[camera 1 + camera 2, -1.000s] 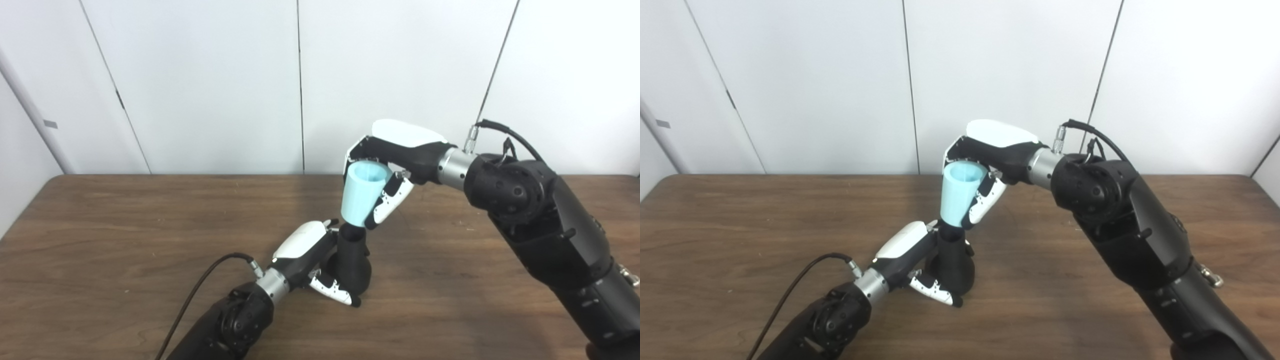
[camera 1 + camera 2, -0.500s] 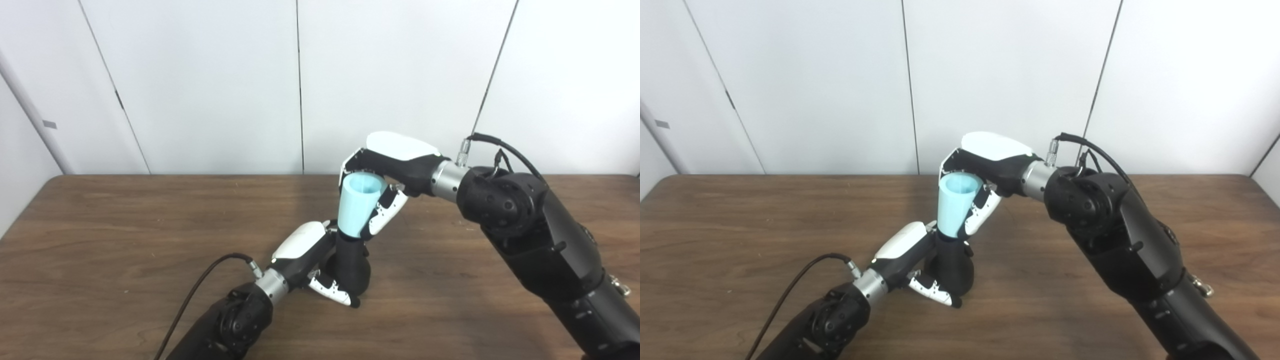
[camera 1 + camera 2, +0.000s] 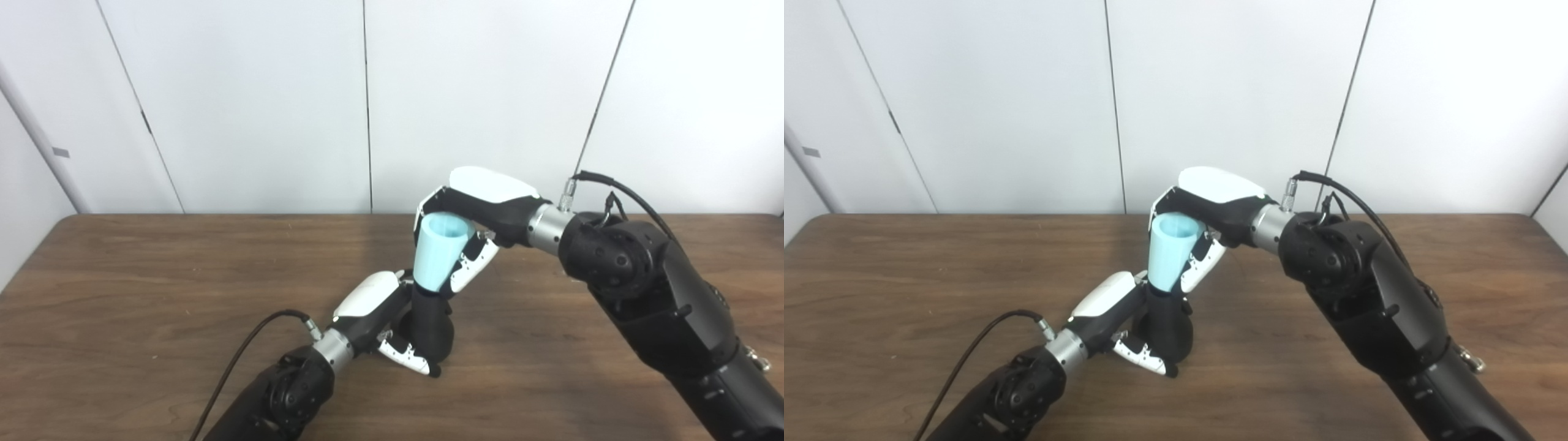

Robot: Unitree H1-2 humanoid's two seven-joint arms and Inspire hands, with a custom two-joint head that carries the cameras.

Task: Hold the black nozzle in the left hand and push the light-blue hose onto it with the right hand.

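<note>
White wall panels with dark vertical seams are seen behind a brown wood-grain table.

The black bulb-shaped plastic nozzle is stood upright on the table near its centre, narrow neck upward. It is grasped by the left hand: the white-tipped fingers are wrapped around its wide base and the white back of the hand is set against its left side.

The light-blue tapered hollow hose piece is held upright directly above the nozzle, wide open mouth upward. Its interior is seen to be hollow, with nothing visible inside. Its narrow lower end is seated over the top of the nozzle neck. It is gripped by the right hand, whose fingers are closed along its right side and whose palm is arched over its rim.

A black cable attached at the left wrist loops beside the left forearm.
</note>
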